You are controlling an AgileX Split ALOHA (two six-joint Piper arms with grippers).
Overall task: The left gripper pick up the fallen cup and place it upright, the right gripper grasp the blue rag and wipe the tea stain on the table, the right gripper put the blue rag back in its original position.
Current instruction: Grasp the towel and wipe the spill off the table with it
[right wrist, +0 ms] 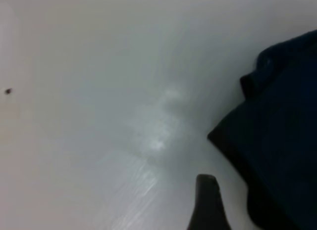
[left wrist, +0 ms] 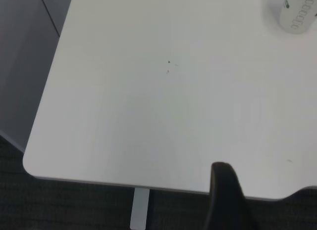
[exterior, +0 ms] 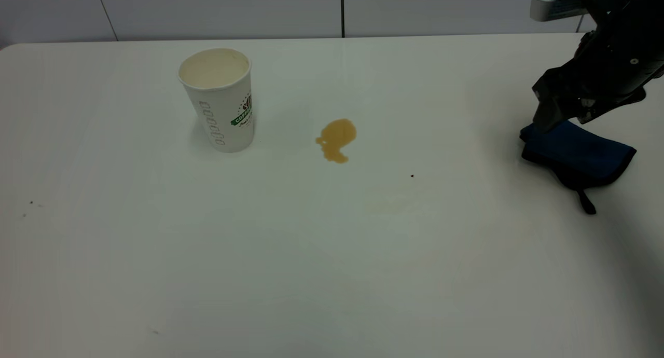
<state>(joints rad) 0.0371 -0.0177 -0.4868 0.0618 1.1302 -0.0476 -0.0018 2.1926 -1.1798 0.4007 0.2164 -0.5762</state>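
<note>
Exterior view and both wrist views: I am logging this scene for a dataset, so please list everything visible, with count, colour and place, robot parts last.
cup: one, white with a green logo band, upright on the table's left half.
tea stain: one, amber-brown, on the table near the middle, right of the cup.
blue rag: one, dark blue with black edging and a loop tab, at the table's right side.
dark speck: one, black, between the stain and the rag.
table: one, white.
right end effector: one, black, above the rag's left end.
left end effector: one, black, over the table's near-left edge, away from the cup.
</note>
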